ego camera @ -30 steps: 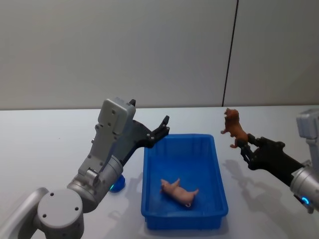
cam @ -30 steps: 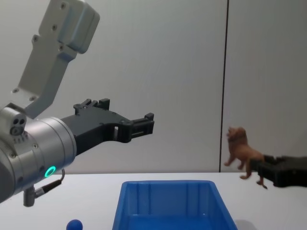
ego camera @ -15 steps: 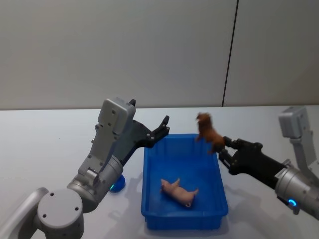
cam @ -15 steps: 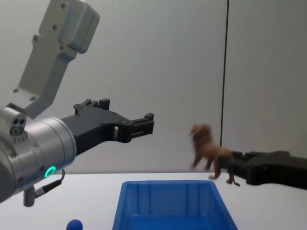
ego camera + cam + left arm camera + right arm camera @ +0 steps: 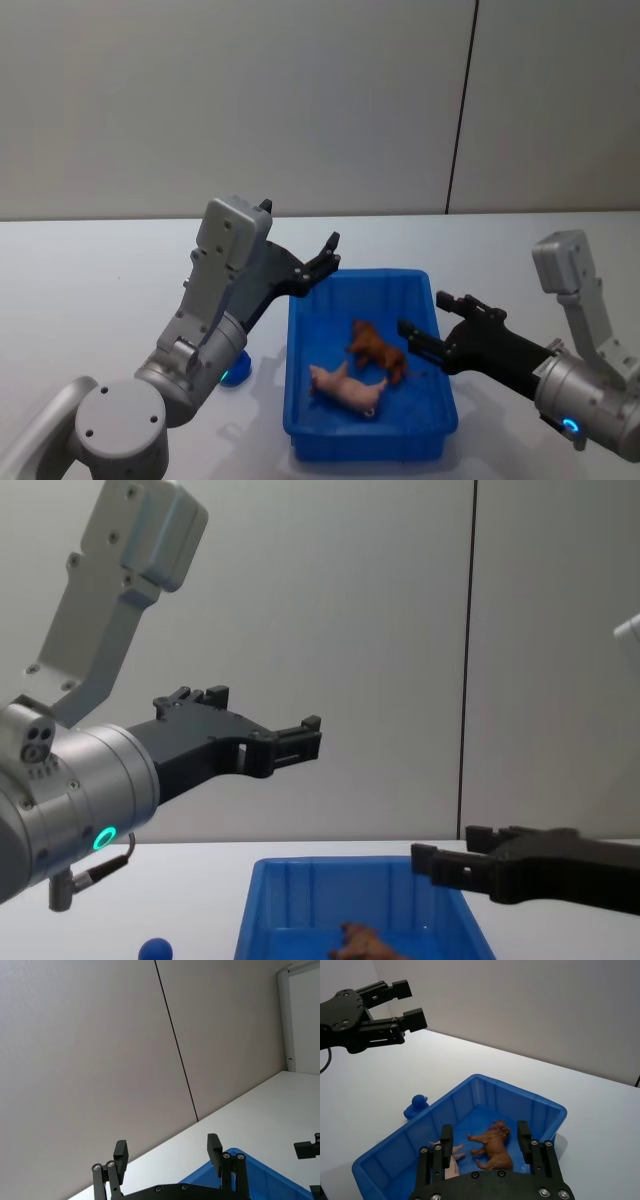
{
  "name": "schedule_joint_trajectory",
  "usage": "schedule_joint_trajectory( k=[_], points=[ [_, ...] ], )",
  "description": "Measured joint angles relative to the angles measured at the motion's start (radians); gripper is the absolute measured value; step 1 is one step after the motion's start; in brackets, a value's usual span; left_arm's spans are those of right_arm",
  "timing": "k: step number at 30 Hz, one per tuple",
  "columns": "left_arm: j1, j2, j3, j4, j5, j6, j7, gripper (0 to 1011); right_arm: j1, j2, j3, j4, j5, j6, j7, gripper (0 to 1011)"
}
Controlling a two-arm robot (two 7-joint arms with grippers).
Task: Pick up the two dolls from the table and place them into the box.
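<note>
White table point(image 5: 100, 270) carries the bright blue, thick-rimmed box point(image 5: 370, 445). The left gripper point(image 5: 332, 252) hovers by the box's far left corner, fingers apart, empty. The right gripper point(image 5: 424, 314) hangs over the right rim, fingers spread wide. Below them, newly released, the brown maned lion point(image 5: 377, 349) lies on its side in the box, with the pale pink pig point(image 5: 340, 385) just beside it. A small blue piece point(image 5: 238, 370) sits left of the box.

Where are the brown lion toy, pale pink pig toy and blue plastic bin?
brown lion toy point(image 5: 377, 349): head view, its body.
pale pink pig toy point(image 5: 340, 386): head view, its belly.
blue plastic bin point(image 5: 365, 447): head view, near wall.
</note>
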Motion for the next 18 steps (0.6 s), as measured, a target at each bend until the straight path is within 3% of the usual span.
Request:
schedule_joint_trajectory(
  k=[10, 18],
  points=[
    [0.000, 0.000, 0.000, 0.000, 0.000, 0.000, 0.000, 1001, -0.034, 0.037, 0.022, -0.024, 0.024, -0.017, -0.044, 999],
    [0.000, 0.000, 0.000, 0.000, 0.000, 0.000, 0.000, 1001, -0.079, 0.084, 0.053, -0.054, 0.059, -0.046, -0.076, 1001]
  ],
)
